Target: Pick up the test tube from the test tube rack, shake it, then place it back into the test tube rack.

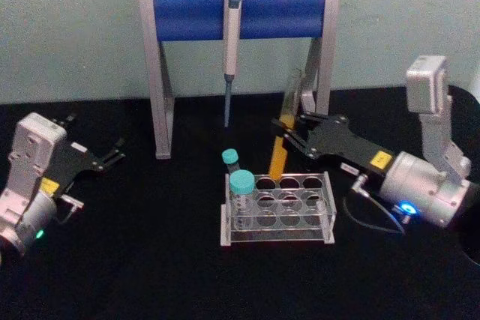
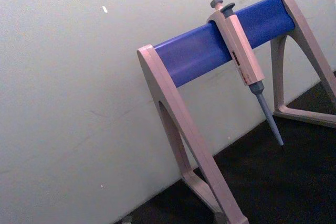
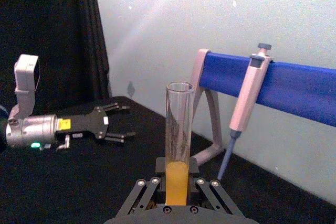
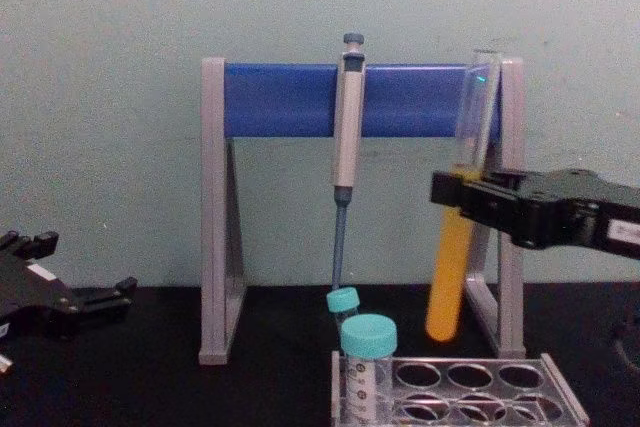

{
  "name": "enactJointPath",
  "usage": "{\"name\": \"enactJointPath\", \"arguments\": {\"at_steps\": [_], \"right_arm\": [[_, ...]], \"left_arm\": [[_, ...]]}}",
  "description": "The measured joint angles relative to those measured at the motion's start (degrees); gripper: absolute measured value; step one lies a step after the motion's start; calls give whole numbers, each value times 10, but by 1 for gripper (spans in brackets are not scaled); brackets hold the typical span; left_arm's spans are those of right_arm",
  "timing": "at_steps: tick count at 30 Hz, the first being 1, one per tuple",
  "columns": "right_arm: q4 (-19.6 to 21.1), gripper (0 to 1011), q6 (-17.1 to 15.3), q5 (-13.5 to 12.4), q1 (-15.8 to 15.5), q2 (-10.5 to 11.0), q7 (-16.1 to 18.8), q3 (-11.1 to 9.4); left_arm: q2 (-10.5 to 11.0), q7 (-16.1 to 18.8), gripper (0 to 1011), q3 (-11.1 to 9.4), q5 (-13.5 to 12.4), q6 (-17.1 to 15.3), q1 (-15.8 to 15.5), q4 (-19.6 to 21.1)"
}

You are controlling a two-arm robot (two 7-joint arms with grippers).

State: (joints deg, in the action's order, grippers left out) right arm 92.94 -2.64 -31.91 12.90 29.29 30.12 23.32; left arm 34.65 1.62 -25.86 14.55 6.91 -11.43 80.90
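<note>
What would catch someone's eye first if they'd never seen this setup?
The test tube of orange-yellow liquid, tilted, gripped by the right end effector above the test tube rack. Behind it, a pipette hangs from the blue-barred stand; the left end effector sits open at the table's left.

Orange-yellow liquid (image 4: 449, 277) is held in a clear tube (image 4: 478, 97); teal caps (image 1: 241, 181), a blue-and-grey stand (image 1: 240, 14) and a black table (image 1: 150, 260) are seen.
</note>
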Motion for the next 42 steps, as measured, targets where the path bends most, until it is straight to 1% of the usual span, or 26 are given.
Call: {"name": "enactJointPath", "arguments": {"at_steps": [1, 4, 7, 12, 21, 27, 32, 33, 36, 40, 42], "right_arm": [[-10, 224, 5, 1, 8, -8, -2, 5], [-27, 223, 12, 10, 20, -19, -10, 10], [-50, 224, 22, 26, 35, -32, -25, 13], [-64, 224, 26, 44, 42, -40, -43, 8], [-68, 224, 26, 56, 39, -42, -49, -4], [-60, 224, 20, 62, 28, -36, -52, -14], [-40, 223, 9, 64, 10, -20, -56, -27], [-32, 224, 5, 64, 3, -14, -56, -31], [-20, 224, 0, 64, -8, -5, -55, -36], [9, 223, -14, 54, -31, 12, -45, -42], [17, 223, -19, 48, -38, 16, -39, -42]], "left_arm": [[0, 0, 1001, 0, 0, 0, 0, 0], [0, 0, 1001, 0, 0, 0, 0, 0], [0, 0, 1001, 0, 0, 0, 0, 0], [0, 0, 1001, 0, 0, 0, 0, 0], [0, 0, 1001, 0, 0, 0, 0, 0], [0, 0, 1001, 0, 0, 0, 0, 0], [0, 0, 1001, 0, 0, 0, 0, 0], [0, 0, 1001, 0, 0, 0, 0, 0], [0, 0, 1001, 0, 0, 0, 0, 0], [0, 0, 1002, 0, 0, 0, 0, 0], [0, 0, 1001, 0, 0, 0, 0, 0]]}}
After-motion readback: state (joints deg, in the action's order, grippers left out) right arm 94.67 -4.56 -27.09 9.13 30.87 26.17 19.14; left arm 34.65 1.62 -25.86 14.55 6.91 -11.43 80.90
